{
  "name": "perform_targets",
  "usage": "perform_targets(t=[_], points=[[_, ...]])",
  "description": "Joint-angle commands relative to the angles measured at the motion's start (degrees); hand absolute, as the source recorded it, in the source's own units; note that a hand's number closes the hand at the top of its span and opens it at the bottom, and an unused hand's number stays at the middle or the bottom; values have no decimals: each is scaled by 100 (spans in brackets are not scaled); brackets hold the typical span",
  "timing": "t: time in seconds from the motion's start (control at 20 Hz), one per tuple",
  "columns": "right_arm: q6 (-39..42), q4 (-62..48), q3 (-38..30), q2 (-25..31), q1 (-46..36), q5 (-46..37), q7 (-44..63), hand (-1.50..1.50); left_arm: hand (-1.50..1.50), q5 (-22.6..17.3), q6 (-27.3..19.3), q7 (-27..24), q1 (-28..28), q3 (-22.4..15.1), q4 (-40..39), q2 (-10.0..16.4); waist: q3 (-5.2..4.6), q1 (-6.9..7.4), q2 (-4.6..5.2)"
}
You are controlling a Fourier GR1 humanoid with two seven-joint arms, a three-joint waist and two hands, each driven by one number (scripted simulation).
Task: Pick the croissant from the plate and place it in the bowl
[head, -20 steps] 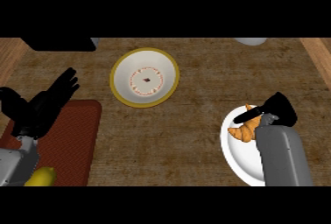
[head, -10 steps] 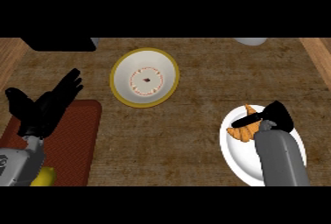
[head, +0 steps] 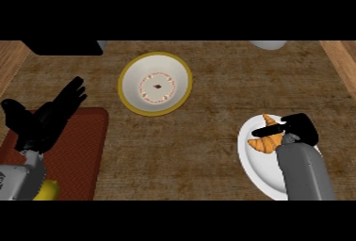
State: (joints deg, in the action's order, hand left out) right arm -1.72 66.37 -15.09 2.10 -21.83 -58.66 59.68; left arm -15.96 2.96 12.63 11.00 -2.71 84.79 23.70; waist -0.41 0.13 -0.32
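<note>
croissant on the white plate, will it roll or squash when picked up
Probably light: the croissant is no bigger than the right hand curled over it. Its curved, tapered shape looks unlikely to roll on the plate. Likely soft and flaky, so it may dent.

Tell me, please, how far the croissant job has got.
Done: the right hand is down at the plate. In hand: its fingers curl over the croissant, which lies on the plate. Left: lifting it, carrying it across to the yellow-rimmed bowl and releasing it. The left hand rests open at the left.
</note>
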Motion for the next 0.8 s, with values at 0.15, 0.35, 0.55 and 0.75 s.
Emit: perform_targets(t=[0.15,0.35,0.55,0.75], points=[[-519,46,522,-196,224,-271,433,150,0,214,57,124,-4,175,95,-232,41,-1,30],[-287,101,354,106,112,-171,249,150,0,288,337,21,-124,299,-13,-335,40,-11,28],[-400,-98,570,-70,-117,-361,407,150,0,480,316,-33,73,383,-257,-464,41,-4,33],[235,-311,675,451,-285,14,-1037,150,0,464,264,85,63,360,19,-469,45,58,53]])
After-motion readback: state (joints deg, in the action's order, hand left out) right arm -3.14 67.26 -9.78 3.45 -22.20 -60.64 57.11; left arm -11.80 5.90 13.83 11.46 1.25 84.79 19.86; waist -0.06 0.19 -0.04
